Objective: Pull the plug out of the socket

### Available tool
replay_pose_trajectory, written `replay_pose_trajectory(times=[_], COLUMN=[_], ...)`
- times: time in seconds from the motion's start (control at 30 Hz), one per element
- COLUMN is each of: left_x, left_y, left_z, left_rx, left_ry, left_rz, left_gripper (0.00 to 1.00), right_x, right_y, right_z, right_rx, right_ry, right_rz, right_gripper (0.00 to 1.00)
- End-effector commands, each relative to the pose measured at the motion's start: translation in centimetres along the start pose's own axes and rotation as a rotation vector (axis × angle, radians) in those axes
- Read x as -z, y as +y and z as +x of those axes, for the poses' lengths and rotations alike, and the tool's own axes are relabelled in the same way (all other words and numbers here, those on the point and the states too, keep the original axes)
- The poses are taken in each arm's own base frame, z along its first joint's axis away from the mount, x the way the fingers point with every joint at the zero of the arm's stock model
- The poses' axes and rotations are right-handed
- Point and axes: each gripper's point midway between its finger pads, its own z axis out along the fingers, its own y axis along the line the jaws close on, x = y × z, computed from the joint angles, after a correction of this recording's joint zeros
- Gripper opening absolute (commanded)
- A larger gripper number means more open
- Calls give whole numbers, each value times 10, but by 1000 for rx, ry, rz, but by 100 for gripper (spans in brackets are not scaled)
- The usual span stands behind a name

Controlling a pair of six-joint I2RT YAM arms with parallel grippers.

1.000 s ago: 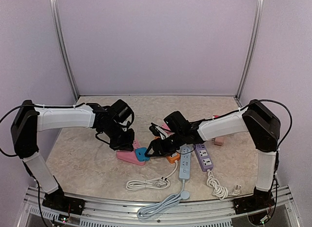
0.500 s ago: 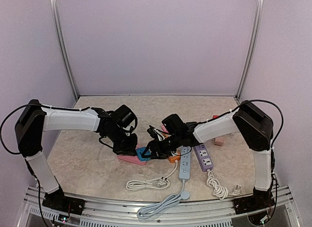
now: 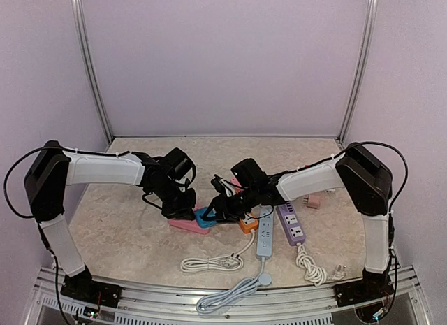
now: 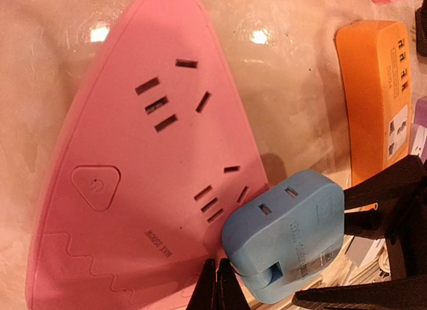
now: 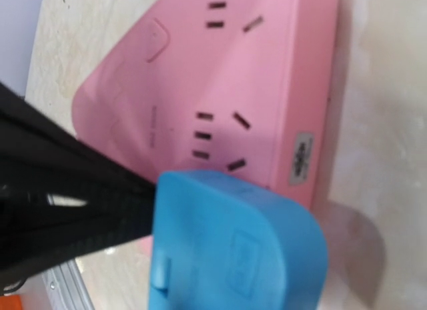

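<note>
Plug (image 4: 283, 235): blue, rounded block; on pink triangular socket (image 4: 127, 190).

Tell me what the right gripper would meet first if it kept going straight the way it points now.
Probably the blue plug, already against or between the right gripper fingers. Beyond it lies the pink socket, where the left gripper presses down. Whether the jaws are clamped is unclear.

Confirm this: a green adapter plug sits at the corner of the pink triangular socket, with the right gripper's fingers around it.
Wrong colour. The adapter plug is blue, as the left wrist view shows. It does sit at the corner of the pink triangular socket, with the right gripper around it.
</note>
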Motion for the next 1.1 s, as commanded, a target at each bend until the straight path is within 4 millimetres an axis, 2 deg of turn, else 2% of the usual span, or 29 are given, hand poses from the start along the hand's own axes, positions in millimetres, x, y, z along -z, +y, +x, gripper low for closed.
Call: replay_pose_trajectory(times=[0.0,0.3,0.57,0.93,1.07], left_x=[-7,-10,-9,-10,-11], left_y=[2,0,1,4,6], left_z=[-9,-12,-12,-11,-11], left_rx=[-8,-8,-8,-7,-3], left_ry=[-7,-6,-6,-2,0], left_rz=[-7,-10,-12,-18,-21], left_gripper=[2,2,2,2,2], right_x=[16,16,3,-7,-7], right_y=[34,37,26,6,4], right_z=[-19,-22,-24,-21,-22], right_rx=[66,72,51,34,36], right_ry=[-56,-65,-53,-27,-31], right_rz=[-45,-43,-26,42,49], right_gripper=[48,45,38,36,29])
